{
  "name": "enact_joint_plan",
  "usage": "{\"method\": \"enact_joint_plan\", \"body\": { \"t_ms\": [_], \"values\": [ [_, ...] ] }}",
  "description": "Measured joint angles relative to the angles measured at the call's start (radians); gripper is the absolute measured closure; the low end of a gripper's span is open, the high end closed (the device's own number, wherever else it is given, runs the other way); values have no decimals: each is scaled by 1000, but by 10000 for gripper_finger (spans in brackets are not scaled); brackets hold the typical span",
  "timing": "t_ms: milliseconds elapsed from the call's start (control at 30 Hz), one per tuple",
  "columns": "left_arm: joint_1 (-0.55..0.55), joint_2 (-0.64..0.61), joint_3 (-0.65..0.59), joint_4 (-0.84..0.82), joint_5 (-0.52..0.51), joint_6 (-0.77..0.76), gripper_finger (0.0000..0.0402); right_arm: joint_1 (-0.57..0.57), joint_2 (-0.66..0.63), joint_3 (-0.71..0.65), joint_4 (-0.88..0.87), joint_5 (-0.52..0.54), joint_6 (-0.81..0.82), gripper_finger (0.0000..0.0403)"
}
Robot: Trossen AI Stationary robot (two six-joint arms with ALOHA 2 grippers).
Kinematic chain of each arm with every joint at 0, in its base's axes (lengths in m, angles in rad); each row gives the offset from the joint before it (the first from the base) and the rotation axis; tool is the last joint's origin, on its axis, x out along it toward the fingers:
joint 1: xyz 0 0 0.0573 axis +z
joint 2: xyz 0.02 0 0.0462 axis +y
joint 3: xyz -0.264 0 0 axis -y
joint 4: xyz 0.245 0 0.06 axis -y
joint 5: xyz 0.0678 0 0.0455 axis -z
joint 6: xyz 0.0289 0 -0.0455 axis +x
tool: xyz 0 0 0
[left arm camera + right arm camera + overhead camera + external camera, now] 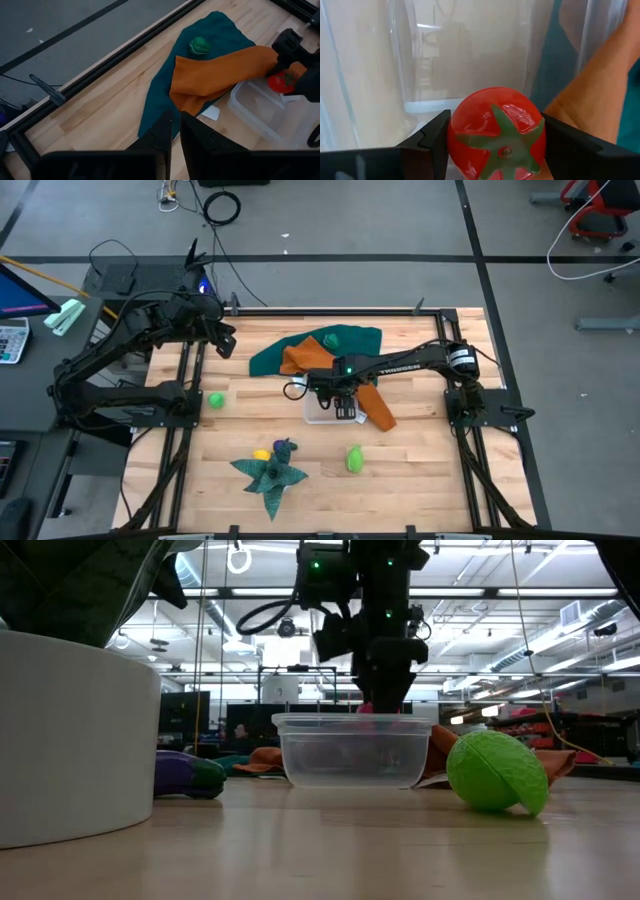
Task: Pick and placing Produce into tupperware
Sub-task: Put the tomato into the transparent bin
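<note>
My right gripper (340, 398) hangs over the clear tupperware (322, 413), shut on a red toy tomato (495, 132). The tupperware (350, 750) stands on the wood beside the orange cloth (358, 385). A dark green piece (200, 45) lies on the teal cloth (320, 345). One light green piece (215, 400) sits on the left of the table, another (354, 458) near the front. A yellow piece (261, 454) and a purple one (287, 447) rest at the star-shaped plant (270, 473). My left gripper (176, 135) waits shut, high at the far left. My right gripper pinches the tomato by its two opposite sides (454, 135) between the two fingers (427, 142). The fingers come from above, pointing down. The tomato's green star cap faces the wrist camera. It is lifted clear, just above the tupperware's open rim (350, 720).
The orange cloth (220, 72) lies over the teal cloth (165, 95) and against the tupperware's far and right sides. In the low view a large white object (70, 740) stands close at the left. Bare wood shows at the table's front right.
</note>
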Motion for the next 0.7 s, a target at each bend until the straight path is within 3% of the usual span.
{"method": "enact_joint_plan", "body": {
  "t_ms": [700],
  "values": [
    [-1, 0, 0, 1, 0, 1, 366, 0, -2, -119, 188, -22, 100, 188]
  ]
}}
